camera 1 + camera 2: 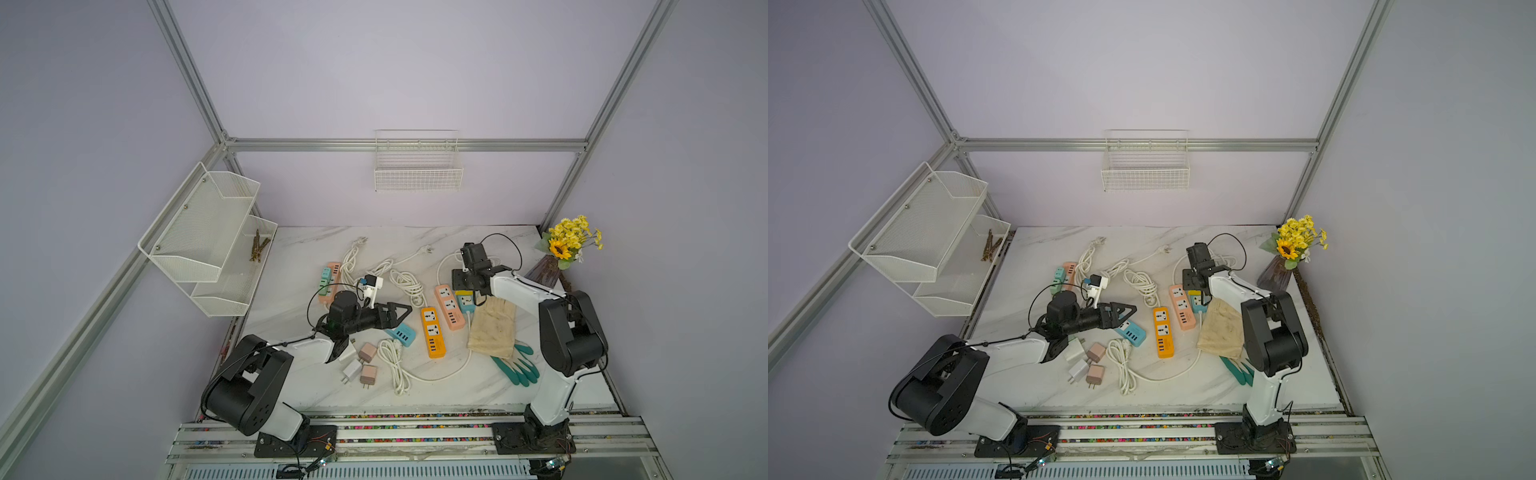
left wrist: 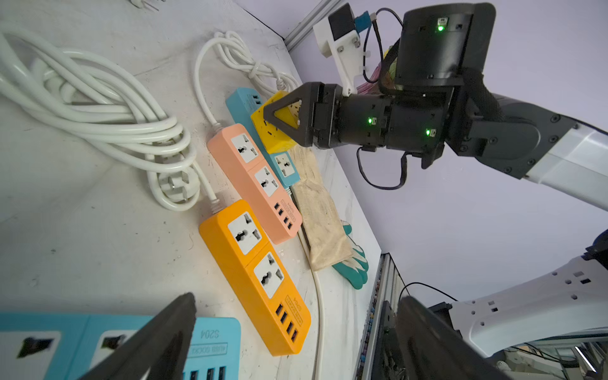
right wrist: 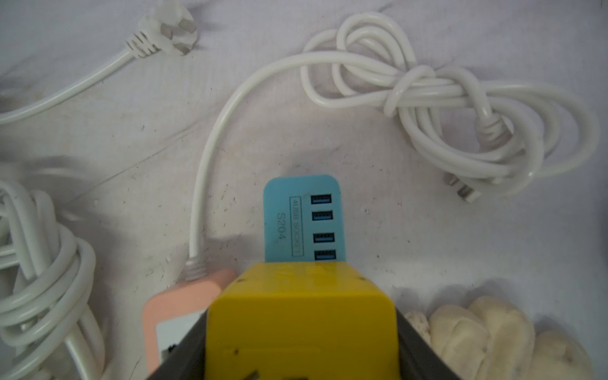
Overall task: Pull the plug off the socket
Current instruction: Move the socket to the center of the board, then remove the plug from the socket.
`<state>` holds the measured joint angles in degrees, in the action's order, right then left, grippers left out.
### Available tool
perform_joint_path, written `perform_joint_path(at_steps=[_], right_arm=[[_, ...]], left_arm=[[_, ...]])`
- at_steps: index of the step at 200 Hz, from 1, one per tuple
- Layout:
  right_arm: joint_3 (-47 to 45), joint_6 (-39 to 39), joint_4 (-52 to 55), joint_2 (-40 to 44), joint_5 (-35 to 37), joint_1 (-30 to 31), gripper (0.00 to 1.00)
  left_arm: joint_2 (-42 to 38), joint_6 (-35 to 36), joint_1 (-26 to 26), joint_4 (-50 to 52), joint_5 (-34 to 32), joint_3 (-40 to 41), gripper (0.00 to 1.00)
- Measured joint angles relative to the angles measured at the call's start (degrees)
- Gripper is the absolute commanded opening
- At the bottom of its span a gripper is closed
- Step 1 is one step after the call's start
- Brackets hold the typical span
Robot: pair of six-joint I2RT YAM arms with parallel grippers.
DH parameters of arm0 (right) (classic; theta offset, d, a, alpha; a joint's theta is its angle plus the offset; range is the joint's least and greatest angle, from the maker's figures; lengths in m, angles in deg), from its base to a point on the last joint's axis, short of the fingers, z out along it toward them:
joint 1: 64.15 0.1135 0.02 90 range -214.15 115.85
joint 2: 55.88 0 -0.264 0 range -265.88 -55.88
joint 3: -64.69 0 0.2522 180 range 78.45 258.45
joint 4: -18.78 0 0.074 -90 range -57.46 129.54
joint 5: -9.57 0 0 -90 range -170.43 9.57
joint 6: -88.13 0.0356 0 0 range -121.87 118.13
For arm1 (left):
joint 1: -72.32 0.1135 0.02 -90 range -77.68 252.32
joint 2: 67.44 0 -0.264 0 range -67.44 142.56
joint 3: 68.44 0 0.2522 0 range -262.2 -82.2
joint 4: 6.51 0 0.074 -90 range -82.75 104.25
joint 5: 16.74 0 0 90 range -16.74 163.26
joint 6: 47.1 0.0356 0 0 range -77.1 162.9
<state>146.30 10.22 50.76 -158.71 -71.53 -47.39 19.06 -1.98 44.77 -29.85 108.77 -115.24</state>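
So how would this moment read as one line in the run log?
right gripper: shut on yellow plug adapter | adapter: on blue power strip | left gripper: open, empty

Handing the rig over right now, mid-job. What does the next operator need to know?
The right gripper is shut on the yellow plug, which sits on the blue strip beside the pink strip.
The left gripper is open and empty, hovering over the other blue strip.
Done: plug grasped.
Left: pull it off the socket. Whether the prongs have cleared cannot be seen. Nothing pins the strip, so it may lift with the plug.
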Motion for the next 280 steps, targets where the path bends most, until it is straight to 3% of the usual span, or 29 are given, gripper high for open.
perform_joint_path(at_steps=[47,66,88,125,134,153,165,175,187,235,280], right_arm=[[-11.72,3.08,-4.50,8.87,-3.78,0.00,0.38],[-12.83,3.78,-5.31,9.68,-4.46,0.00,0.38],[-13.18,4.20,-5.77,9.86,-4.92,-0.13,0.38],[-14.21,4.42,-6.73,10.58,-5.55,-0.26,0.38],[-14.27,4.46,-6.75,10.60,-5.66,-0.26,0.38],[-14.29,4.48,-6.84,10.60,-5.73,-0.26,0.38],[-14.29,4.48,-6.86,10.58,-5.75,-0.26,0.38],[-14.29,4.50,-6.86,10.58,-5.73,-0.26,0.38],[-14.29,4.50,-6.86,10.58,-5.73,-0.26,0.38],[-14.29,4.50,-6.86,10.58,-5.73,-0.26,0.38],[-14.29,4.52,-6.86,10.56,-5.73,-0.26,0.38]], left_arm=[[1.86,-0.31,-5.51,0.00,1.60,-3.69,0.96],[3.10,-0.46,-8.33,-0.57,0.94,-4.81,0.94],[6.34,-1.27,-11.82,-0.79,-1.03,-6.14,0.84],[12.85,-3.15,-17.18,5.35,-5.51,-13.25,0.79],[13.92,-3.63,-17.75,6.69,-6.67,-14.93,0.79],[16.04,-4.48,-18.12,9.79,-9.03,-18.75,0.64],[17.68,-5.33,-18.10,12.17,-10.21,-21.75,0.63],[19.26,-5.73,-18.10,14.36,-10.99,-24.59,0.52],[21.20,-6.56,-18.10,16.46,-11.63,-27.80,0.48],[26.82,-12.35,-19.21,20.87,-13.25,-32.37,0.43],[29.51,-19.28,-24.50,23.26,-15.41,-33.88,0.40]])
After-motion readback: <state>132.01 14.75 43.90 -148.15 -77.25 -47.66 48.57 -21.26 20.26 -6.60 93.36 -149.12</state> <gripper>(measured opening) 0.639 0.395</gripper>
